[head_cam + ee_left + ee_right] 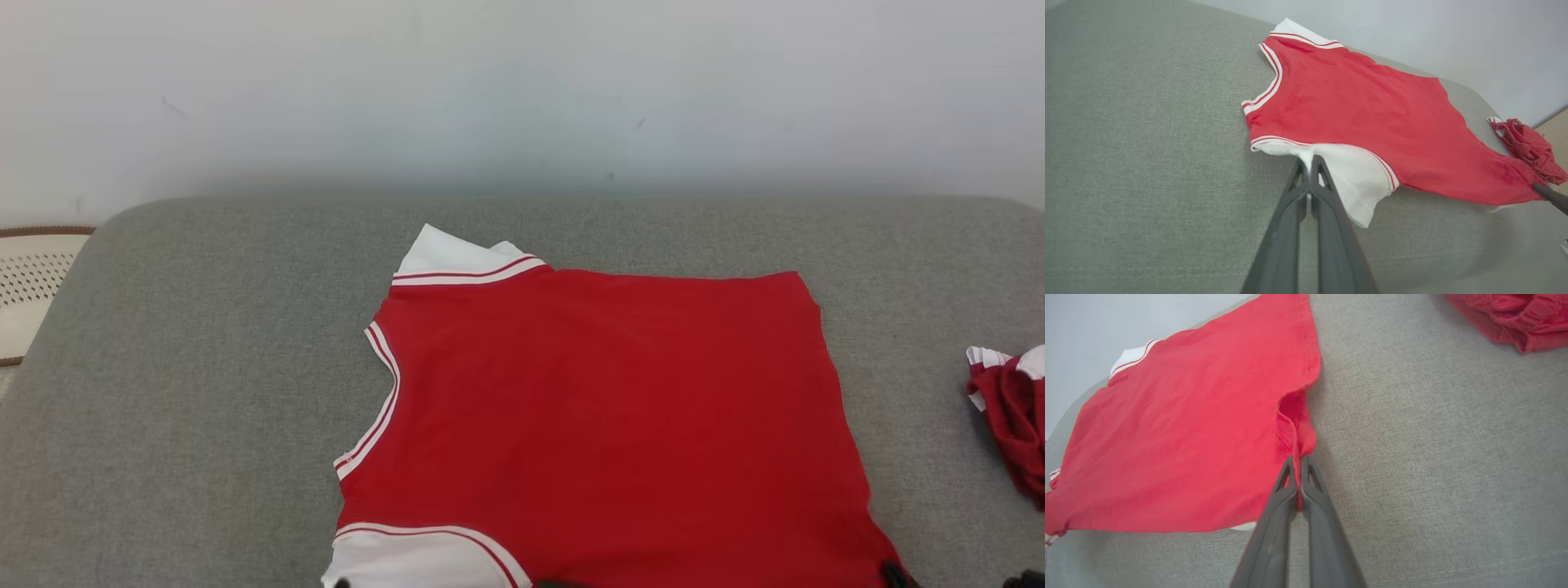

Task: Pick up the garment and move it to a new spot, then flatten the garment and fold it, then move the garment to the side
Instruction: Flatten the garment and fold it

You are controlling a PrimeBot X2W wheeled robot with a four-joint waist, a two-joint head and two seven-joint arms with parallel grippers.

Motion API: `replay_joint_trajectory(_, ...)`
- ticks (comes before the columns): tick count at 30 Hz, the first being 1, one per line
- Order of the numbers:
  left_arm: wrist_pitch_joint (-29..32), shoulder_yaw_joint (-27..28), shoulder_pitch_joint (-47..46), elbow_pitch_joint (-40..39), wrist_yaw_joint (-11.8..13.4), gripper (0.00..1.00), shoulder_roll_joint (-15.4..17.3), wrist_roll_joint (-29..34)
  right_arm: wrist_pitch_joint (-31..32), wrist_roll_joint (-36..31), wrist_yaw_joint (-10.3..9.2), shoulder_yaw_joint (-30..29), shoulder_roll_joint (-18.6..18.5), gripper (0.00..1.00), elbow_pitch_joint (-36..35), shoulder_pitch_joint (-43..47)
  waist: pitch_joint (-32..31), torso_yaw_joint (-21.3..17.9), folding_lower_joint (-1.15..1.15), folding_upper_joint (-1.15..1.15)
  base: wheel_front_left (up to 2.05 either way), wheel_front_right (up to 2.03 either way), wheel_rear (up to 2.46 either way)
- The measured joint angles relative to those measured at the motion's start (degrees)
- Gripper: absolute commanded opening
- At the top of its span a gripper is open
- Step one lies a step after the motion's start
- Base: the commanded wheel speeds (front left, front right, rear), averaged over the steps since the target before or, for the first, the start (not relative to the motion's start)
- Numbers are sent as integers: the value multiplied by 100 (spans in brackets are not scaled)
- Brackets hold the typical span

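The garment (604, 408) is a red shirt with white sleeves and red-and-white trim, spread nearly flat on the grey cushion, collar to the left. My left gripper (1309, 160) is shut on the near white sleeve (1349, 175). The right gripper (1298, 459) is shut on the shirt's near hem corner (1296, 424), which bunches up at the fingertips. In the head view the right fingertips (894, 572) are a dark tip at the bottom edge on the hem corner. The right gripper's finger (1551, 197) also pokes in at the right of the left wrist view.
A second crumpled red-and-white garment (1012, 416) lies at the cushion's right edge. The grey cushion (204, 392) is backed by a pale wall (522, 90). A perforated cream object with a brown rim (33, 278) sits beyond the cushion's left edge.
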Motion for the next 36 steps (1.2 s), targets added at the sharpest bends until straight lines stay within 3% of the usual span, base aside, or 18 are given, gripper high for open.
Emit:
replay_joint_trajectory(8,-86,-5,-1273,292,-290,0,-7,-65,402,26,0,-15,22,0,119,-926,401,-25,1,0,0,0,0)
replay_joint_trajectory(22,-314,172,-3061,1725,-536,0,-178,-367,749,414,0,156,-86,0,1393,-2753,1167,-263,2,1,0,0,0)
replay_joint_trajectory(35,-662,263,-3957,2905,-643,0,-298,-513,749,528,0,402,-243,0,1942,-3474,1550,-361,1,1,0,0,0)
replay_joint_trajectory(36,-698,264,-4001,2985,-646,0,-312,-517,712,577,0,425,-241,30,1942,-3493,1574,-369,1,1,0,0,0)
